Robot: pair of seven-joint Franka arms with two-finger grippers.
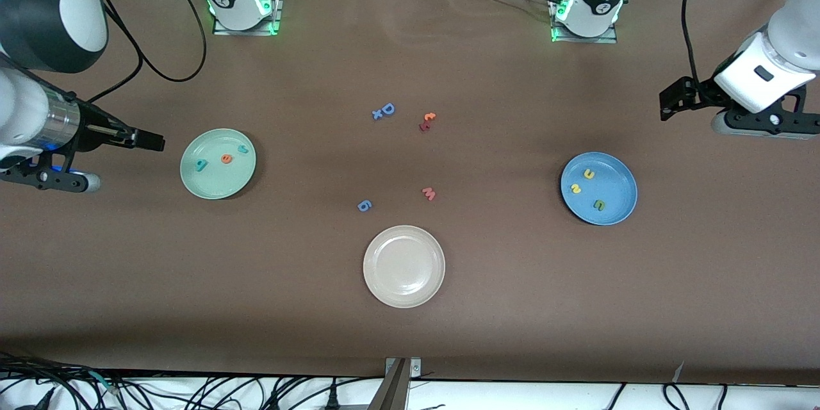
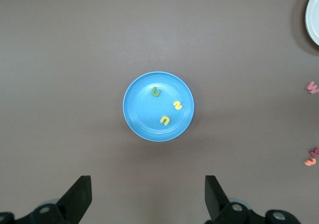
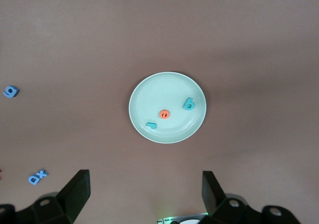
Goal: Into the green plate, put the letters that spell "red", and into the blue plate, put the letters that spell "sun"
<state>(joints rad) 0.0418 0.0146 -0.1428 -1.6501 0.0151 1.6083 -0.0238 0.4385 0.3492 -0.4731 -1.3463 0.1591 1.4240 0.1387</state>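
Both arms are waiting high at the two ends of the table (image 1: 487, 333). The right gripper (image 1: 150, 139) is hanging with fingers spread and empty, just beside the green plate (image 1: 195, 184). The left gripper (image 1: 667, 102) is also standing wide and empty, near the blue plate (image 1: 620, 208).

The green plate is holding the teal "r" (image 1: 243, 148), the orange "e" (image 1: 227, 158) and the teal "d" (image 1: 202, 165). The blue plate is holding the yellow "u" (image 1: 589, 173), the yellow "s" (image 1: 576, 189) and the olive "n" (image 1: 599, 205).

The cream plate (image 1: 378, 291) is lying nearest the front camera, with loose letters (image 1: 383, 111) scattered farther in the middle.
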